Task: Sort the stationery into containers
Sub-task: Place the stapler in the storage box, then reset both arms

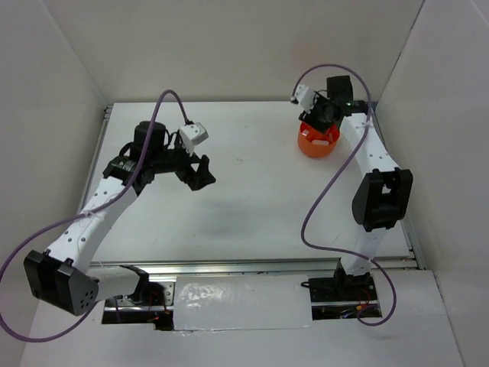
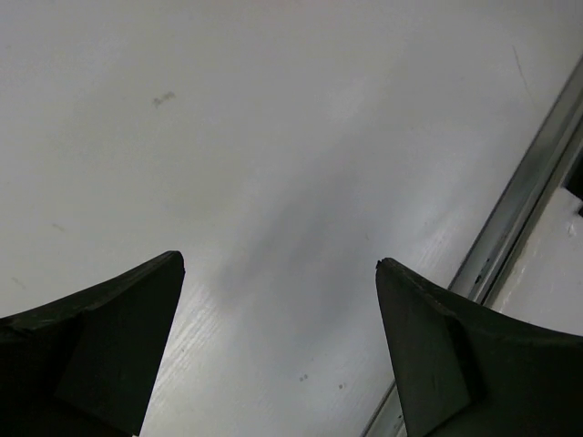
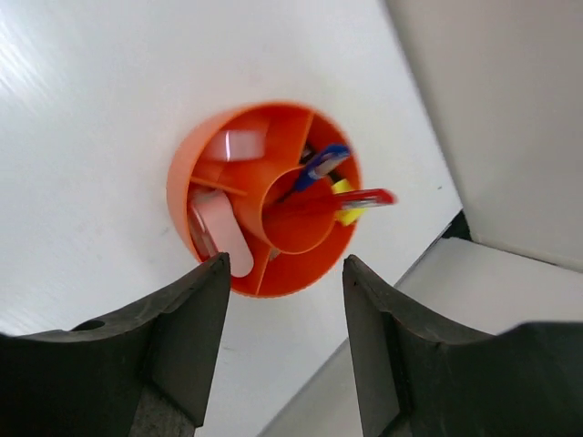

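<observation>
The orange tub [image 3: 301, 269] stands at the table's far right, also in the top view [image 1: 315, 145]. In its middle cup stand a blue pen [image 3: 360, 198] and a red pen; a yellow piece is in an outer compartment. A pink-and-white eraser [image 3: 223, 234] leans in an outer compartment, and a pale pink piece [image 3: 241, 146] lies in another. My right gripper [image 3: 284, 266] is open and empty, above the tub's far rim; it shows in the top view [image 1: 321, 122]. My left gripper [image 2: 278, 264] is open and empty over bare table, left of centre [image 1: 200, 173].
White walls enclose the table on three sides. A metal rail [image 2: 519, 205] runs along the table edge near the left gripper. Purple cables loop from both arms [image 1: 321, 199].
</observation>
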`<act>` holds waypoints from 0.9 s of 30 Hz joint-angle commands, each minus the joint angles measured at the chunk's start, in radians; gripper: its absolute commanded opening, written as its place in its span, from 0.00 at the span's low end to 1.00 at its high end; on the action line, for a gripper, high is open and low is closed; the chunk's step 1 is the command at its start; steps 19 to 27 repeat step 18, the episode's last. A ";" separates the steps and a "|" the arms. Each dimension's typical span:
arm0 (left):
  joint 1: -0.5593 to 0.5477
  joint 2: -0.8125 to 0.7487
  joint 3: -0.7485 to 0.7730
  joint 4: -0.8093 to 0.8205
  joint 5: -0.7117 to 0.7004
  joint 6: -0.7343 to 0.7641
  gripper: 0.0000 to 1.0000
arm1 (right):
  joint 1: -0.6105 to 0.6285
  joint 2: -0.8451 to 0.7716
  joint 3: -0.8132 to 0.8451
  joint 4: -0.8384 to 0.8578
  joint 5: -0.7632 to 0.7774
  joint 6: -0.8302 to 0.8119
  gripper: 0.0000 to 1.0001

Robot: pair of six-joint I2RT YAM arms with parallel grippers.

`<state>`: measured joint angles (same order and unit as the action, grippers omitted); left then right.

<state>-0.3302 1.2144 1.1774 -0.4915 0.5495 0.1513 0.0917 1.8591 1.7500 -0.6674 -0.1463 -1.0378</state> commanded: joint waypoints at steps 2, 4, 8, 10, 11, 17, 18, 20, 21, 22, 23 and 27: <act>0.034 0.102 0.143 -0.139 -0.201 -0.142 0.99 | -0.009 -0.203 0.137 -0.080 -0.146 0.377 0.60; 0.065 0.129 0.140 -0.153 -0.240 -0.196 0.99 | -0.020 -0.271 0.055 -0.064 -0.157 0.572 0.74; 0.149 0.055 0.015 -0.059 -0.282 -0.263 0.99 | -0.073 -0.531 -0.246 0.028 -0.214 0.823 1.00; 0.172 0.027 -0.036 -0.001 -0.296 -0.269 0.99 | -0.084 -0.615 -0.449 0.069 -0.216 0.902 1.00; 0.189 0.005 -0.083 0.008 -0.304 -0.271 0.99 | -0.114 -0.686 -0.508 0.078 -0.217 0.909 1.00; 0.270 -0.084 -0.254 0.106 -0.329 -0.262 0.99 | -0.167 -0.854 -0.823 0.117 -0.220 0.950 1.00; 0.279 -0.091 -0.262 0.107 -0.321 -0.256 0.99 | -0.171 -0.860 -0.834 0.117 -0.223 0.952 1.00; 0.279 -0.091 -0.262 0.107 -0.321 -0.256 0.99 | -0.171 -0.860 -0.834 0.117 -0.223 0.952 1.00; 0.279 -0.091 -0.262 0.107 -0.321 -0.256 0.99 | -0.171 -0.860 -0.834 0.117 -0.223 0.952 1.00; 0.279 -0.091 -0.262 0.107 -0.321 -0.256 0.99 | -0.171 -0.860 -0.834 0.117 -0.223 0.952 1.00; 0.279 -0.091 -0.262 0.107 -0.321 -0.256 0.99 | -0.171 -0.860 -0.834 0.117 -0.223 0.952 1.00; 0.279 -0.091 -0.262 0.107 -0.321 -0.256 0.99 | -0.171 -0.860 -0.834 0.117 -0.223 0.952 1.00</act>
